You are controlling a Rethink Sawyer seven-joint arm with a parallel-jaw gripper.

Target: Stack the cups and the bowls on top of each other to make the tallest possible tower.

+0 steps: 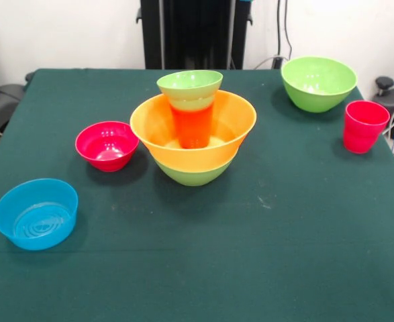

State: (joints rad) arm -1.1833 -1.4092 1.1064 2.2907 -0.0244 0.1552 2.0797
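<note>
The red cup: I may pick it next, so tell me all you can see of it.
The red cup is a small glossy plastic tumbler, standing upright with its open mouth up and tapering slightly toward its base. It stands alone on the green table near the picture's right edge, just in front of the big green bowl, touching nothing else.

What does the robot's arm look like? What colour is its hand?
Neither the arm nor its hand shows in this picture. A black upright column stands behind the green cloth-covered table, with thin dark cables hanging along the white wall.
</note>
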